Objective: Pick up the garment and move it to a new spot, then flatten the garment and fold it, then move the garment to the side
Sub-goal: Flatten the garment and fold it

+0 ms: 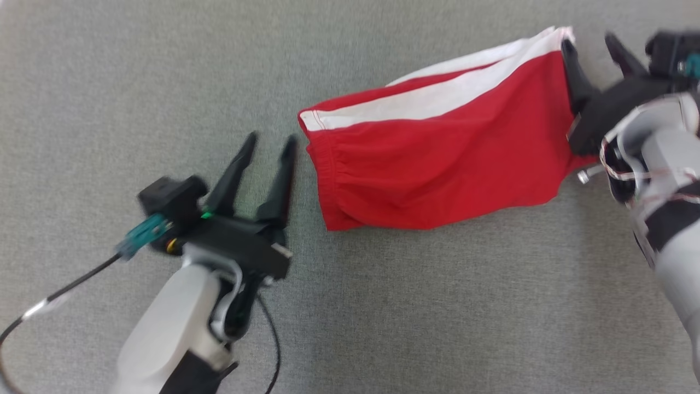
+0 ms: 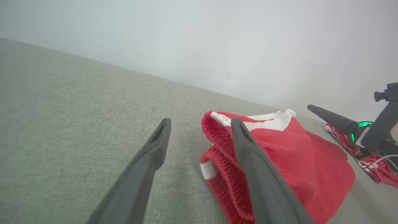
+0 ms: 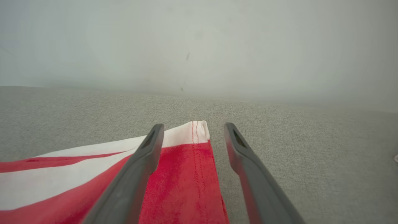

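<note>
One folded pair of red fabric shorts (image 1: 437, 158) with a white side stripe and a gathered waistband (image 1: 322, 158) lies flat on the grey cloth-covered counter (image 1: 164, 65), between my two pincers. My left pincer (image 1: 270, 141) sits open and empty just beside the waistband, forearm angled inward. My right pincer (image 1: 588, 41), spread open too, grips nothing. The white hem corner (image 3: 199, 130) shows between its fingers.

Left claw (image 1: 272, 138): two long, tapering dark fingers on a black wrist block, with a small black camera box (image 1: 172, 197), a teal plug (image 1: 139, 234) and a green light (image 1: 206, 214). Behind it a pale grey forearm (image 1: 164, 328) and a thin black cable (image 1: 60, 295). Right claw (image 1: 589, 41): same dark fingers, grey-white shell, fine red-and-white wires (image 1: 645, 176), a silver screw head (image 1: 584, 175).
</note>
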You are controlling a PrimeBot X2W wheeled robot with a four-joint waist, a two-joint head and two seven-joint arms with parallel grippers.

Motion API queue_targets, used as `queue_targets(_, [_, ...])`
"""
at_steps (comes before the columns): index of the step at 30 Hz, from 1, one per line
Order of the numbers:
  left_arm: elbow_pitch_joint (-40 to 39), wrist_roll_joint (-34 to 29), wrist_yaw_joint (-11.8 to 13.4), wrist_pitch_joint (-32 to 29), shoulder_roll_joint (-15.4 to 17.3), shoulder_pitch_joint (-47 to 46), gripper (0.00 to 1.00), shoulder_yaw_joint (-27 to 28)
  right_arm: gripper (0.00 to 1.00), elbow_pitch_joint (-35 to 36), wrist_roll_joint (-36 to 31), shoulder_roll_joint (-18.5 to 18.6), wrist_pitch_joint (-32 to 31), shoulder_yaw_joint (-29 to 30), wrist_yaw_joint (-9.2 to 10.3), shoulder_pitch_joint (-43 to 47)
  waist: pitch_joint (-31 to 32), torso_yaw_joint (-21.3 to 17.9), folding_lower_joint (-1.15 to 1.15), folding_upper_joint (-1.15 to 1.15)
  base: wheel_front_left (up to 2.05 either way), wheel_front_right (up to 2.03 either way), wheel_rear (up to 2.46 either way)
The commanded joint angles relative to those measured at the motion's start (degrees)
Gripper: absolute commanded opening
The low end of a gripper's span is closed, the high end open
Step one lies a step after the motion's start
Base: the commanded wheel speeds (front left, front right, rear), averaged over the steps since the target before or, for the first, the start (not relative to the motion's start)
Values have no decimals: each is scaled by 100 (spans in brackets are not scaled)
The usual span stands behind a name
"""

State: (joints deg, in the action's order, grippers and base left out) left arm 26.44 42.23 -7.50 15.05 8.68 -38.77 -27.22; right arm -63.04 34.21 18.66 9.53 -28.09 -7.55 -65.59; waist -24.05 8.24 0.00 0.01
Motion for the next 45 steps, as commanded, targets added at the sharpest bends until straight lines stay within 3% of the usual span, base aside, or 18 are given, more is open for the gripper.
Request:
queue_targets(1, [-122,-97,5,15,74,304,100,236,100,96,145,146,-23,-132,17,271,286,-58,0,-1,0,0,0])
queue_targets(6, [-576,-687,5,15,207,917,100,929,100,310,548,375,-145,-349,17,838,533,-72,0,-1,0,0,0])
queue_targets(10, [-1267,-1234,5,15,-76,1459,100,1823,100,381,846,443,-210,-408,17,1173,617,-59,0,-1,0,0,0])
queue_targets(19, [-1956,-2395,6,15,-394,2476,100,2448,100,127,1159,367,-180,-453,17,1416,658,105,0,-1,0,0,0])
queue_targets(27, [-2045,-2647,6,15,-534,2907,100,2687,100,-514,1196,218,-176,-432,17,1347,690,265,0,-1,0,0,0])
queue_targets(28, [-2037,-2646,6,15,-543,2935,100,2700,73,-582,1216,185,-206,-432,17,1357,696,274,0,-1,0,0,0])
queue_targets(29, [-2029,-2647,6,15,-552,2954,100,2706,20,-617,1228,154,-207,-427,17,1363,704,282,0,-1,0,0,0])
queue_targets(30, [-2021,-2653,6,15,-561,2955,100,2706,0,-646,1260,122,-194,-420,17,1374,714,287,0,-1,0,0,0])
queue_targets(36, [-1977,-2716,6,15,-574,3012,100,2669,0,-630,1421,45,44,-371,17,1480,891,246,0,-1,0,0,0])
queue_targets(45, [-1932,-2811,6,15,-572,3316,100,2816,0,234,1744,303,373,-542,17,2261,1382,-138,0,-1,0,0,0])
